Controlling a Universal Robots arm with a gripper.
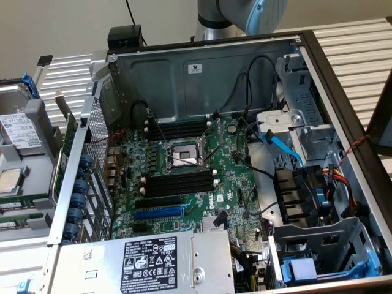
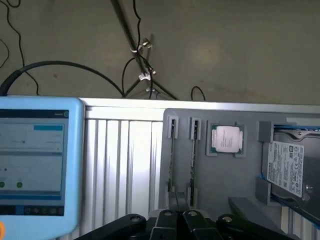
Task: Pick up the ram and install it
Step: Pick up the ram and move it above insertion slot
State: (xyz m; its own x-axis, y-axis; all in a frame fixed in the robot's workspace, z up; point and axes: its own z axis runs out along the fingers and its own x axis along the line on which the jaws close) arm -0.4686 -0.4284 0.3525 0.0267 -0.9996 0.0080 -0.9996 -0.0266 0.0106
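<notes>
pincer [image 2: 178,210] is in the wrist view, high over the grey tray [image 2: 235,185], with its two dark fingers pressed together. it's fully closed and there's nothing between them, so no grip on anything yet.

and there's the ram [image 2: 172,155], a thin stick standing on edge in a narrow slot of the tray, with what looks like a second one in the slot just beside it. they lie straight ahead of the fingertips, but still well below them. this is the relation that matters: the long axis of each stick runs directly away from the pincer, out toward the far rim of the tray. the closed fingers line up with the gap between the two slots rather than with either stick, so i'd judge the pincer isn't centred on one yet.

beyond the sticks on the same tray sits a square processor chip [image 2: 226,138], and past that a hard drive [image 2: 290,165] with its white label. off to the other side is a blue-framed screen [image 2: 35,160].

over to the exterior view: the computer case [image 1: 202,73] lies open with the green board [image 1: 236,184] showing, and the long black memory slots [image 1: 177,184] look bare, so by my read nothing is installed. the tray [image 1: 33,113] sits outside the case at the exterior view's left, well apart from those slots. a piece of the arm [image 1: 245,12] shows above the case's back wall.
</notes>
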